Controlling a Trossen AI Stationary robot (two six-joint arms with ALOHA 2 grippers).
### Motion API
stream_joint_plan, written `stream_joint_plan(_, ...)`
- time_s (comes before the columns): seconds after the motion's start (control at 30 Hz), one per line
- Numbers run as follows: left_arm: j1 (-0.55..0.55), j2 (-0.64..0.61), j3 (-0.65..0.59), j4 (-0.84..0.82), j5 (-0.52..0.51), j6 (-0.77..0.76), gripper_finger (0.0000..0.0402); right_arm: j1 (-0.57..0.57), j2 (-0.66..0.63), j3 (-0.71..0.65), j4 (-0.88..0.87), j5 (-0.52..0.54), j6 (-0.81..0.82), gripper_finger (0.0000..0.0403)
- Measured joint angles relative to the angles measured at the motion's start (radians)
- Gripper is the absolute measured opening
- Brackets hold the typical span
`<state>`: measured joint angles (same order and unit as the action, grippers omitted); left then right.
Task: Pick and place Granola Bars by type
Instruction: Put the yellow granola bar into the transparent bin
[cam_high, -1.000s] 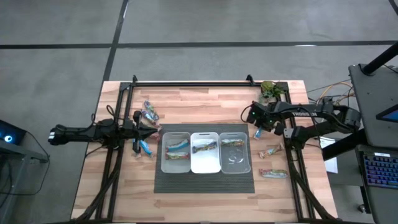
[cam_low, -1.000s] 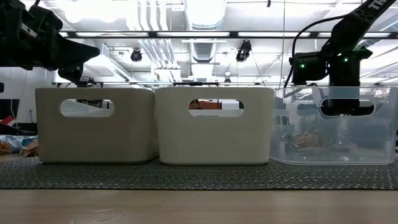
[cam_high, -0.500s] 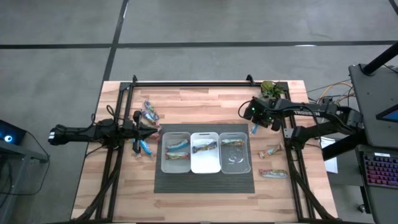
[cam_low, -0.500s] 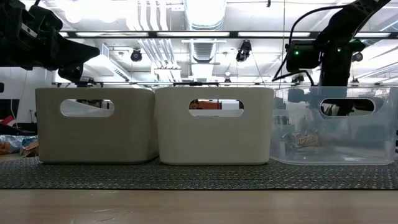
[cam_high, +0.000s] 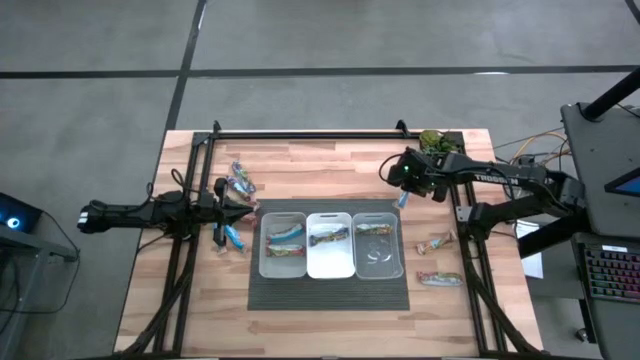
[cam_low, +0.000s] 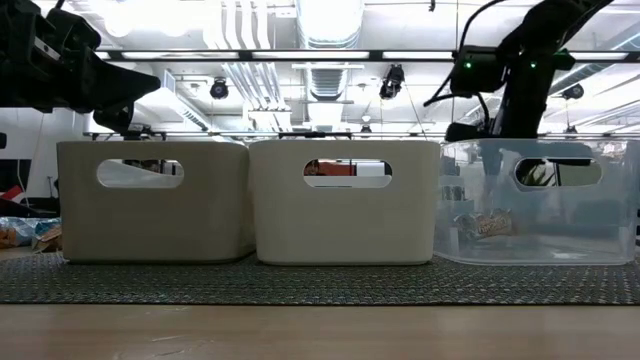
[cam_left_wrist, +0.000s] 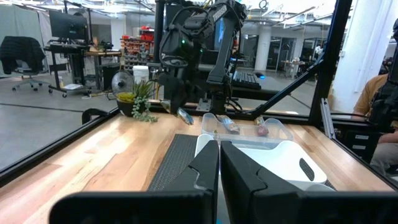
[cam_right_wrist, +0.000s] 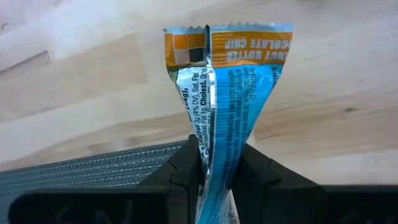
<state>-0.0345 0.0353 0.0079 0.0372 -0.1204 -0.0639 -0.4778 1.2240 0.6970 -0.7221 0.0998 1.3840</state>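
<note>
The right gripper (cam_right_wrist: 214, 163) pinches a blue bar (cam_right_wrist: 221, 106), which juts from its fingertips above the worktop's (cam_high: 330, 165) far right. The left gripper (cam_left_wrist: 219, 163) waits shut near the left edge.

Two arms, matte black, slim tubular links with blocky joint housings. Right arm (cam_high: 500, 180): white lettering along forearm link, small green indicator light near wrist, black cable looping above wrist in low view. Left arm (cam_high: 150, 212): same black finish, tapering toward tip. Left claw (cam_left_wrist: 219, 163): two broad angular black fingers with bevelled faces. Right claw (cam_right_wrist: 214, 163): same dark moulded fingers.
</note>
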Motion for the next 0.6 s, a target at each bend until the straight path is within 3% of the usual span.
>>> stream_joint_plan(0.4, 0.0, 0.0, 0.0, 0.0, 0.0, 0.0, 0.0, 0.038, -0.004, 0.01, -0.004, -0.006, -0.007, 0.0063)
stream_joint_plan(0.6, 0.0, 0.0, 0.0, 0.0, 0.0, 0.0, 0.0, 0.042, -0.006, 0.068, -0.004, -0.037, -0.131, 0.0063)
